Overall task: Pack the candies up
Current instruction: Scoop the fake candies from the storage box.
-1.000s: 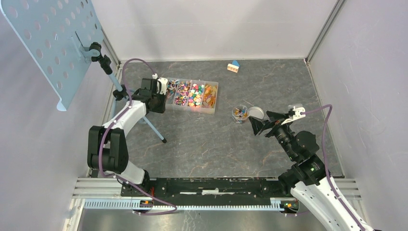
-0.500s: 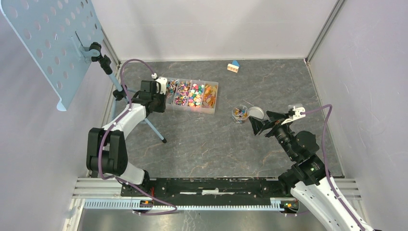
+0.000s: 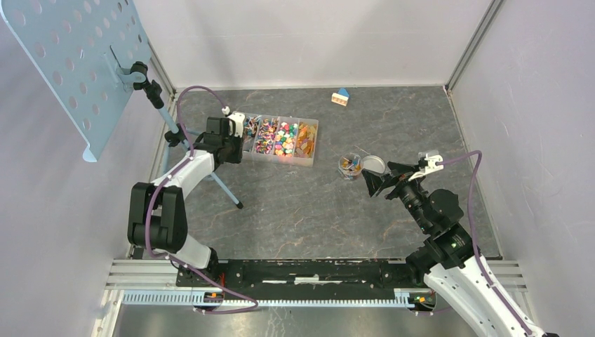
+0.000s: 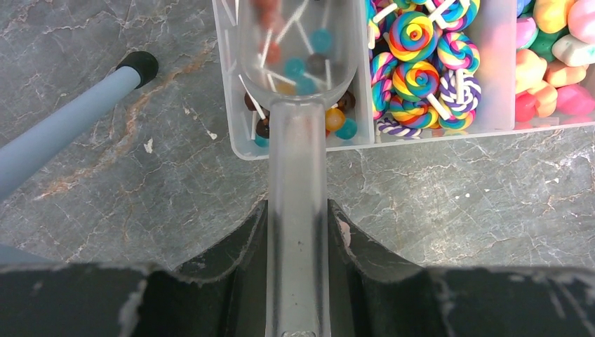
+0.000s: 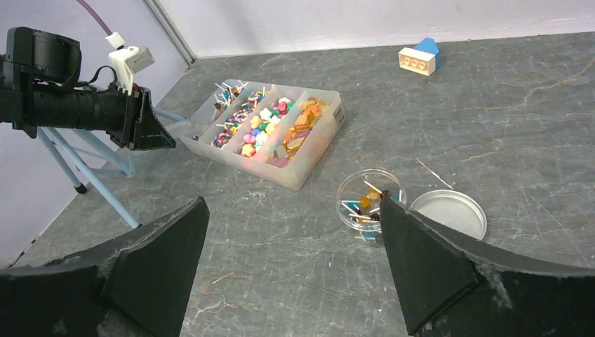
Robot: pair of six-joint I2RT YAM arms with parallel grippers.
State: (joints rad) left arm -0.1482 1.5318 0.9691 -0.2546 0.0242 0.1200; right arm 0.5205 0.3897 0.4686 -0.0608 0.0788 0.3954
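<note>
evidently early on: near the table's (image 3: pixel 316 210) right edge the right gripper (image 5: pixel 291 207) gapes empty beside the jar (image 5: pixel 341 208), which holds few candies (image 5: pixel 365 202); farther back-left, most fill the tray (image 5: pixel 281 174), where the left gripper (image 4: pixel 297 232) clamps an empty scoop (image 4: pixel 297 140).

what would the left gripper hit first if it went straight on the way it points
The left gripper, shut on the clear scoop, would probably meet the candy tray's near wall first; the scoop's bowl is over its end compartment.
</note>
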